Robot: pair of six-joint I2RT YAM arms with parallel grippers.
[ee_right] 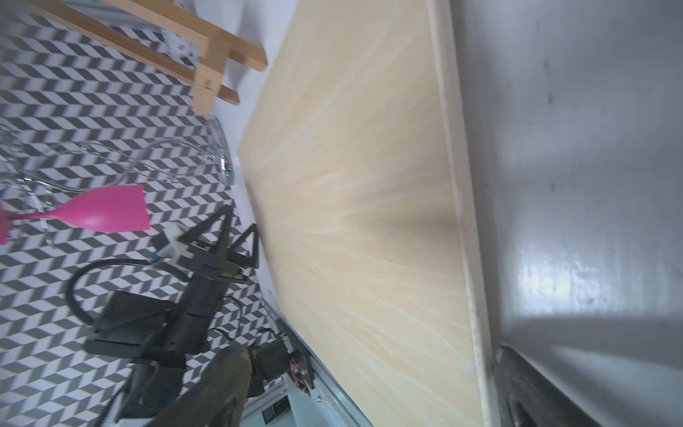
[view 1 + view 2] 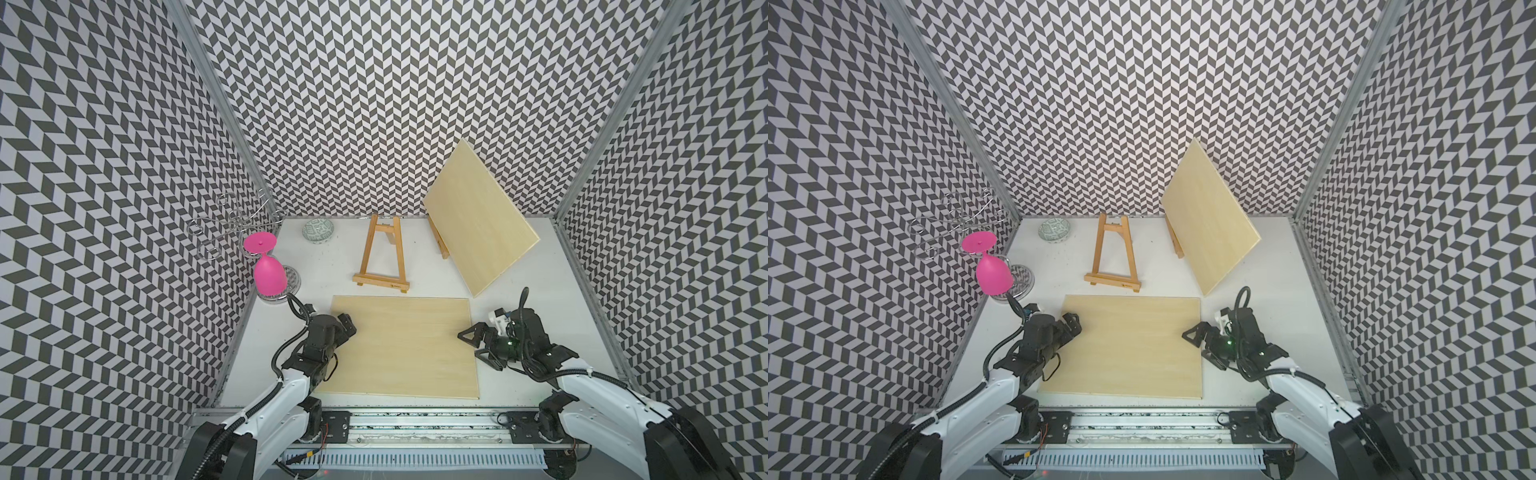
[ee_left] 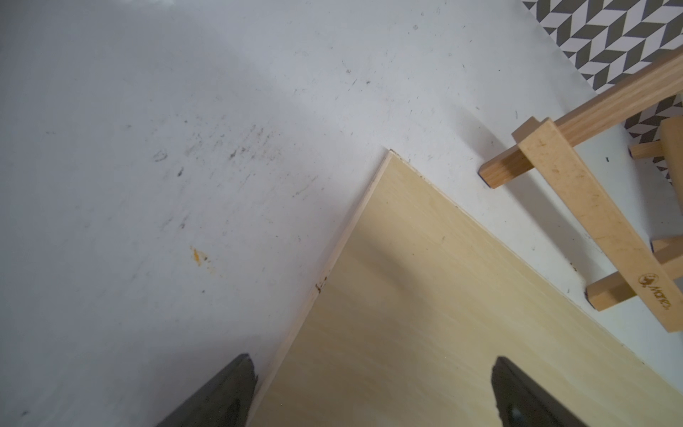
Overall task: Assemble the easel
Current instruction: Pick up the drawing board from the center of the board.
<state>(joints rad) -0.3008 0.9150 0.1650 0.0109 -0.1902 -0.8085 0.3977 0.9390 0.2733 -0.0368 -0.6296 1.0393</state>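
A pale wooden board (image 2: pixel 403 349) is lying flat on the white table (image 2: pixel 540 291), close to the robot, with one arm stationed at each short side. The left gripper (image 2: pixel 348 326) is hovering at the board's left edge with its claw spread wide and gripping nothing. Its wrist view is showing one finger over bare table and the other over the wood, so the edge is running between them. The right gripper (image 2: pixel 471 344) is sitting at the opposite edge, turned on its side, its claw equally wide and empty, with the thin edge lined up between its fingers. Whether either claw is touching the wood is not clear. This mirrored posture is pointing to a two-sided pickup, since the board looks too wide and flat for one claw alone. Just behind the board, a small empty easel (image 2: pixel 382 257) is standing upright with its ledge facing the robot, probably waiting for this board. At the back right, a second board (image 2: pixel 478 220) is already leaning on another easel (image 2: pixel 442 245), showing the intended result. Well apart at the left, a pink glass (image 2: pixel 269 274) appears to be hanging upside down from a wire rack (image 2: pixel 232 226), and a patterned bowl (image 2: pixel 318 231) is sitting by the back wall.
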